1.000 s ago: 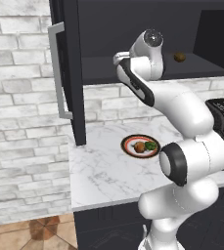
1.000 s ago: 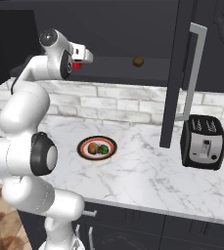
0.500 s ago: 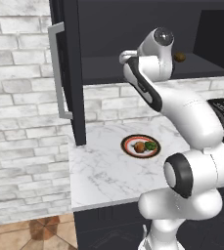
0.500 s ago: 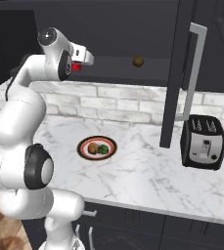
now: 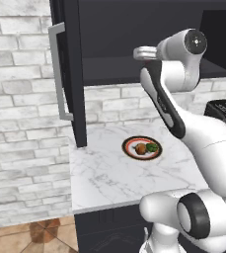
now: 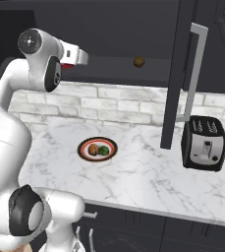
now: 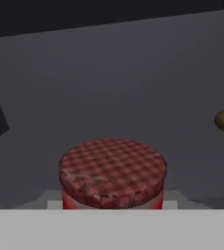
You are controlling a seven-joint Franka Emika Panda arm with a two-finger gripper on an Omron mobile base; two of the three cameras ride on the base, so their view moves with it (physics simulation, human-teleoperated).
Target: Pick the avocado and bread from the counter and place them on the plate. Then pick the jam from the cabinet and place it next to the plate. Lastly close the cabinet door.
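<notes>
The red jam jar [image 7: 112, 172] with its checked lid is held in my gripper, very close in the hand view. My gripper [image 6: 72, 61] is at the black cabinet [image 5: 134, 29], closed on the jar, with a pale finger edge on each side of it. A bit of the red jam [image 6: 67, 65] peeks out under the hand. The plate [image 5: 130, 150] lies on the marble counter [image 5: 104, 173] and carries the orange-brown bread [image 5: 140, 148] and the dark-green avocado [image 5: 153, 147]. The left cabinet door [image 5: 70, 74] hangs open.
A duller brown ball [image 6: 139, 62] sits on the cabinet shelf, to the right of the jar. The right door [image 6: 180, 74] is open too, its silver handle [image 6: 198, 74] sticking out. A black toaster [image 6: 205, 143] stands at the counter's right end.
The arm has swung its elbow round and the hand has drawn back out of the cabinet with the jam. The plate and its food have stayed put.
</notes>
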